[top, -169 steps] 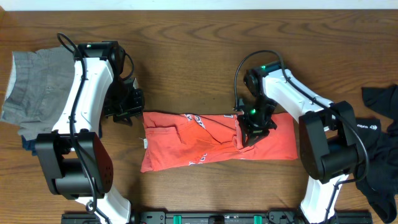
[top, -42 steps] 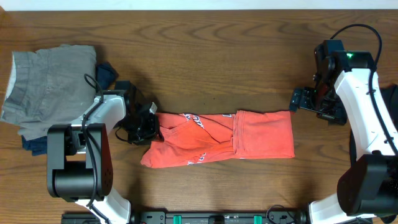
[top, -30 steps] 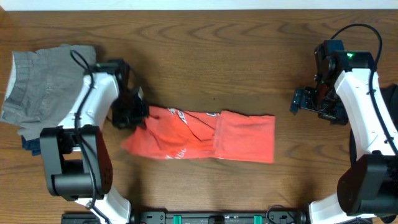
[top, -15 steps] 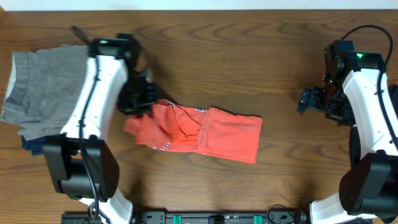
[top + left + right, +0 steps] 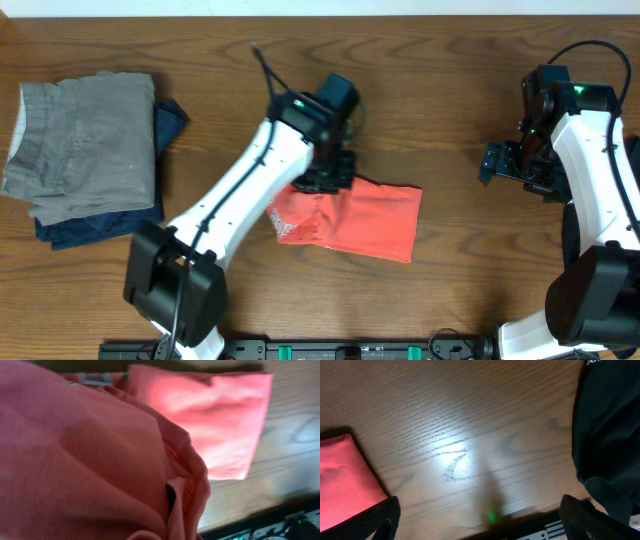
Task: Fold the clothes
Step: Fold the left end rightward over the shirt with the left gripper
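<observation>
- While the tabletop [image 5: 430, 80] carries everything, most of it lies bare, with the work gathered at its middle and its two sides.
- At the far left a grey garment [image 5: 85, 135] rests folded on top of a dark blue garment [image 5: 168, 120]; that pile looks finished.
- At the middle lies the coral-red T-shirt [image 5: 380, 222], narrowed into a band. Its right half is flat and squared, while its left end is raised and doubled toward the right, so I judge the last crosswise fold to be under way but not yet laid down or smoothed.
- At the right edge, seen in the right wrist view, a black garment [image 5: 607, 435] lies rumpled and looks unfolded; it seems to be the job left after the T-shirt.
- Over the T-shirt's left end hangs the left end effector [image 5: 325, 178]. Cloth fills its wrist view and hides the fingers, yet the lifted fabric suggests it is clenched on that end.
- Well apart to the right, the right end effector [image 5: 497, 163] hovers over bare wood, fingers spread and holding nothing.
</observation>
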